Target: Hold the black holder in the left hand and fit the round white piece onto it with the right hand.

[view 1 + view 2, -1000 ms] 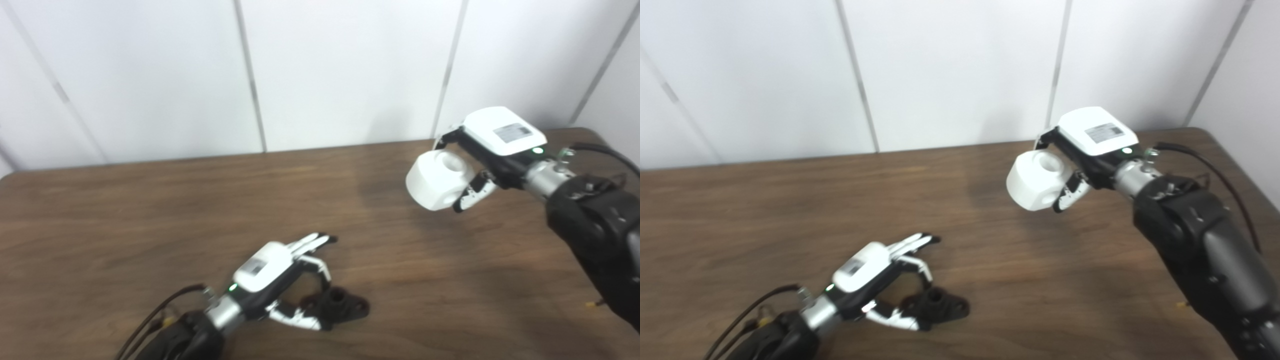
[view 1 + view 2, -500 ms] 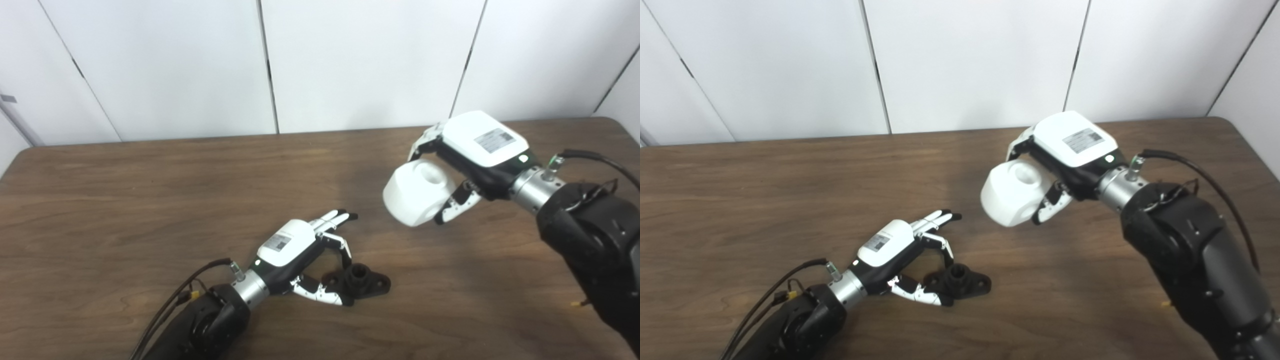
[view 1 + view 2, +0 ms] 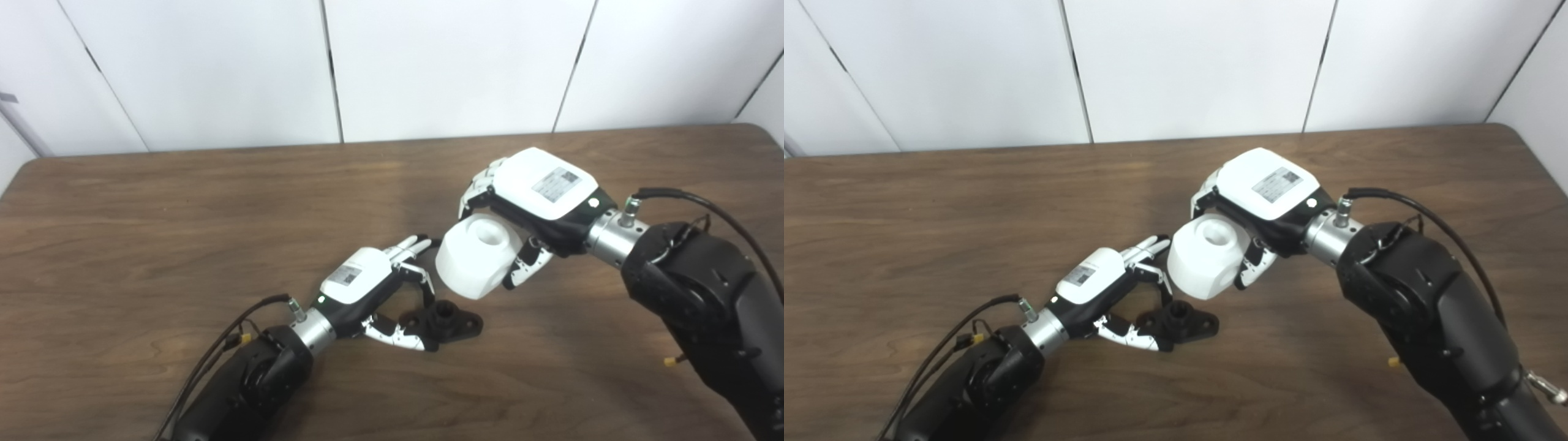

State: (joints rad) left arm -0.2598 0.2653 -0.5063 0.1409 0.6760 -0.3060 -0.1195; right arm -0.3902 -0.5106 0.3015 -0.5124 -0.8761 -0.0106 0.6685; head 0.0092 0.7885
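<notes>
The black holder [image 3: 452,322], a small flanged base with a short upright post, lies on the brown table [image 3: 153,233]. My left hand [image 3: 362,285] rests beside it. Its thumb and one curled finger close on the holder's left end, while its other fingers stretch out above. My right hand [image 3: 542,193] is shut on the round white piece [image 3: 476,258], a thick white cylinder with a round recess in its upper face. The piece hangs in the air just above and to the right of the holder, close to my left hand's outstretched fingers [image 3: 1150,246].
White wall panels [image 3: 429,61] stand behind the table's far edge. The table's right corner [image 3: 1513,131] is in view at the upper right. Cables run along both forearms [image 3: 1433,294].
The camera has shifted. Relative to my left hand, my right hand has carried the white piece left and down, close to the holder. My left hand has stayed at the holder.
</notes>
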